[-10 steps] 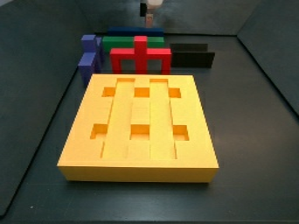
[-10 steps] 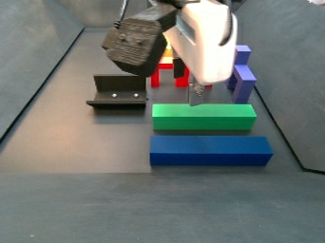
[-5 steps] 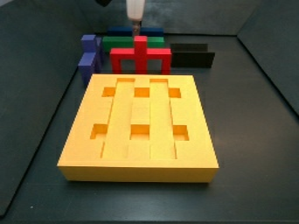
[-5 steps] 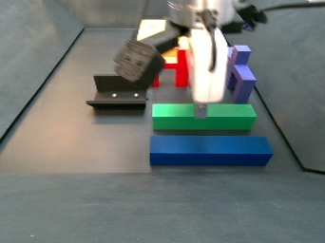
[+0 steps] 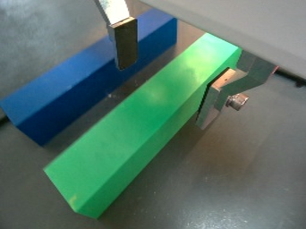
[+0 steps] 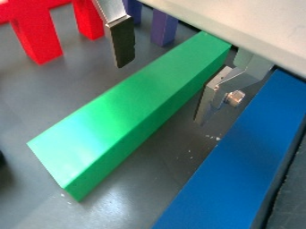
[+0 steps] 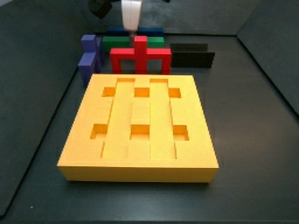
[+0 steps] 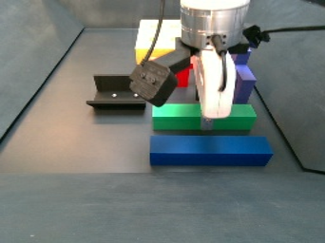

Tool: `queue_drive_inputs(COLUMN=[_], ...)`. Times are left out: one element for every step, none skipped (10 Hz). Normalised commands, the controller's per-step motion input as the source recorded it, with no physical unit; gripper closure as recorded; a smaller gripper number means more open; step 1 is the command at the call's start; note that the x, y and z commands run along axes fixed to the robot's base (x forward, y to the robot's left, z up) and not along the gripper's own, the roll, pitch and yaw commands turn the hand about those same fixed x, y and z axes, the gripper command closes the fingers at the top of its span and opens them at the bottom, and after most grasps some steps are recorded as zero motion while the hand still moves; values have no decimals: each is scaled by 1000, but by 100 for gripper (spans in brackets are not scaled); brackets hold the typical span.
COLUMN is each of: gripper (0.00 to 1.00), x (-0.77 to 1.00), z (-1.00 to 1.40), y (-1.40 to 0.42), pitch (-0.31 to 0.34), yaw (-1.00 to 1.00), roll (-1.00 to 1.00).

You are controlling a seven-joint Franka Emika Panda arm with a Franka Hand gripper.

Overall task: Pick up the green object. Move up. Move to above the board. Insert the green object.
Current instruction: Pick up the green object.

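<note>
The green object (image 5: 149,121) is a long green bar lying flat on the dark floor; it also shows in a wrist view (image 6: 131,121) and in a side view (image 8: 203,116). My gripper (image 5: 167,72) is open and low over it, with one finger (image 5: 121,45) on each long side and a gap at both. The gripper also shows in a wrist view (image 6: 165,70) and from the side (image 8: 216,106). The board (image 7: 140,122) is an orange-yellow slab with square holes, well apart from the bar. In that side view the bar (image 7: 117,40) is partly hidden behind the gripper.
A blue bar (image 8: 211,149) lies parallel, right beside the green one (image 5: 84,76). A red cross-shaped block (image 7: 140,54) and purple-blue pieces (image 8: 241,74) stand on its other side. The fixture (image 8: 117,92) stands to one side. Dark walls close in the floor.
My gripper has come down over the green bar, so that its fingers now straddle it. The bar and the other pieces have not moved.
</note>
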Motion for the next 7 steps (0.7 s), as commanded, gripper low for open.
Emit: queue_drive_inputs(gripper=[0, 0, 0, 0, 0, 0, 0], x=[-57, -40, -51, -43, -37, -34, -6], z=[-197, -131, -151, -200, -226, -186, -66], y=[0, 0, 0, 0, 0, 6, 11], pitch=[-39, -30, -24, -69, -137, -147, -90], yaw=[29, 0, 0, 0, 0, 0, 0], roll=[-30, -44, -34, -94, -177, -191, -136])
